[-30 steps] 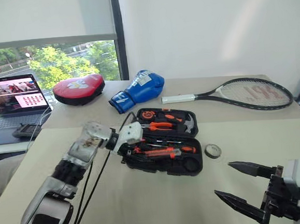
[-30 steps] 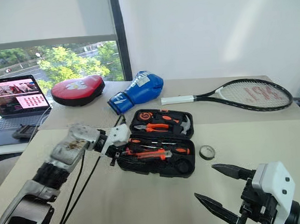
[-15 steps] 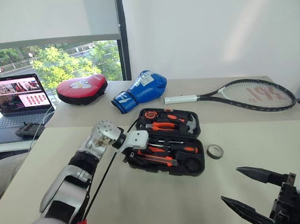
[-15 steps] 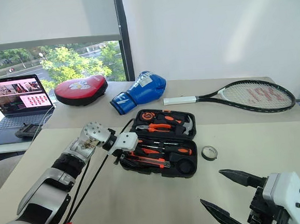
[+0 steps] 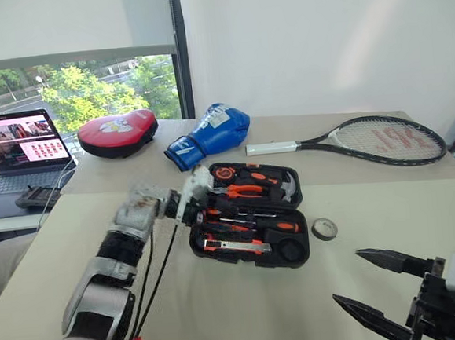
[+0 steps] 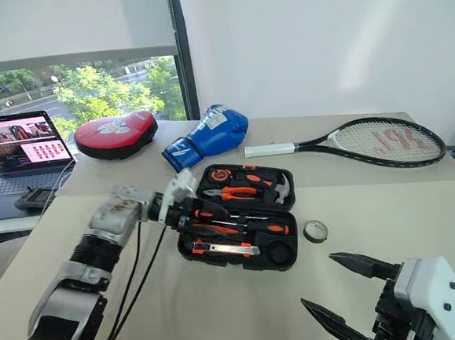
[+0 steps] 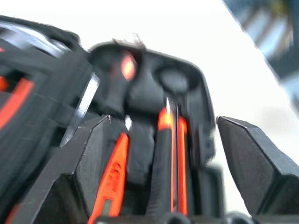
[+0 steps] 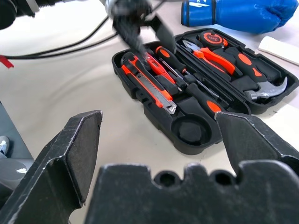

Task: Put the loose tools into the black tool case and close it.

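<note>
- I saw the black tool case (image 5: 247,216) lying open on the beige table (image 5: 246,310), which I used as my landmark.
- The utility knife (image 5: 232,246) lay in the case's near half, with screwdrivers (image 5: 255,225) just behind it.
- The small roll (image 5: 323,228) sat on the table just beside the case's right end, not touching it.
- My left gripper (image 8: 140,32) hung over the case's left end, fingers apart, with nothing between them.
- My right gripper (image 5: 379,288) hovered well apart from the case, on its near right, fingers spread wide and empty.
- The tennis racket (image 5: 367,140) and blue boxing glove (image 5: 209,134) lay beyond the case.
</note>
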Robot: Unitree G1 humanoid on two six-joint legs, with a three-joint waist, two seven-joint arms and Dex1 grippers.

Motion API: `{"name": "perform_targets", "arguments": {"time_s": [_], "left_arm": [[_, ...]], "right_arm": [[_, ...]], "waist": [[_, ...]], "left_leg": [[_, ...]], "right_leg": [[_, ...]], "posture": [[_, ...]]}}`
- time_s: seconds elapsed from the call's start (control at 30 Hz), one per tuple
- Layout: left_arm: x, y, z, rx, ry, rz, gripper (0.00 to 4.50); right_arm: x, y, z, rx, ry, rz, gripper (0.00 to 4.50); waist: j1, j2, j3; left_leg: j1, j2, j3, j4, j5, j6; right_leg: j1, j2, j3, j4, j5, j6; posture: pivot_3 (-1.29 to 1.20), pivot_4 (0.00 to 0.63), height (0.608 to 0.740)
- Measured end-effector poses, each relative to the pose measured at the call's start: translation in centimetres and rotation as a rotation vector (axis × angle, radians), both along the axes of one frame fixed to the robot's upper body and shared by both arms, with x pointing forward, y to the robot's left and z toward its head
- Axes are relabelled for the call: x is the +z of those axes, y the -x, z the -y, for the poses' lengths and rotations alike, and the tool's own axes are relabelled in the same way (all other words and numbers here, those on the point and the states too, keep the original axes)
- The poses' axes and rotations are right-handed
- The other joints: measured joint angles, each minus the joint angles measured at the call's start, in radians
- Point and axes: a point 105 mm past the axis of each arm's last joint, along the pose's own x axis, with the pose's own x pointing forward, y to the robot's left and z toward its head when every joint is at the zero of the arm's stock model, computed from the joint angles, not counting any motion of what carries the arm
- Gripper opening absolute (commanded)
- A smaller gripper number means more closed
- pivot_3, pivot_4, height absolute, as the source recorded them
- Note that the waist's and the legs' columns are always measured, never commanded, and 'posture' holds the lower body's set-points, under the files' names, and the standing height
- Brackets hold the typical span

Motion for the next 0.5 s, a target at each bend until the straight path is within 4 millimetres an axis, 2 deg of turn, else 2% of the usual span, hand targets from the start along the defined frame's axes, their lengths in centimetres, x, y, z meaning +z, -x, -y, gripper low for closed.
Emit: {"name": "perform_targets", "arguments": {"time_s": [0.03, 0.17, 0.3, 0.33, 0.5], "left_arm": [[0.0, 0.0, -0.1, 0.043, 0.017, -0.015, 3.36], [-1.4, 1.1, 0.4, 0.171, 0.111, -0.142, 1.73], [-1.8, 2.5, 1.1, 0.232, 0.161, -0.183, 0.21], [-2.2, 2.8, 1.0, 0.251, 0.157, -0.178, 0.03], [-6.1, 3.4, 0.1, 0.381, 0.089, -0.219, 0.03]], "right_arm": [[0.1, -0.5, 0.3, 0.018, 0.002, -0.004, 4.5], [1.1, -2.7, 2.4, 0.095, -0.012, -0.028, 4.5], [2.4, -3.4, 2.7, 0.192, -0.038, -0.029, 4.5], [2.8, -3.6, 2.7, 0.202, -0.038, -0.023, 4.5], [3.4, -4.1, 2.4, 0.241, -0.054, -0.022, 4.5]], "waist": [[0.0, 0.0, 0.0], [-0.002, 0.0, 0.0], [0.008, 0.0, 0.0], [0.009, 0.001, 0.0], [0.009, 0.001, 0.0]], "left_leg": [[0.001, 0.0, 0.0, 0.0, 0.0, 0.001], [0.003, -0.001, -0.001, 0.0, -0.002, 0.003], [0.002, 0.0, -0.003, -0.001, 0.0, -0.001], [0.002, 0.0, -0.004, -0.001, 0.001, -0.002], [0.002, 0.001, -0.004, -0.002, 0.001, -0.003]], "right_leg": [[0.001, 0.0, 0.0, 0.0, 0.0, 0.0], [0.004, -0.001, 0.0, -0.001, 0.0, 0.0], [0.002, -0.001, 0.0, 0.0, 0.001, -0.001], [0.003, -0.001, 0.001, 0.0, 0.001, -0.001], [0.003, -0.002, 0.001, 0.0, 0.002, -0.004]], "posture": [[0.0, 0.15, 0.74], [0.0, 0.15, 0.74], [0.0, 0.15, 0.74], [0.0, 0.15, 0.74], [0.0, 0.15, 0.74]]}}
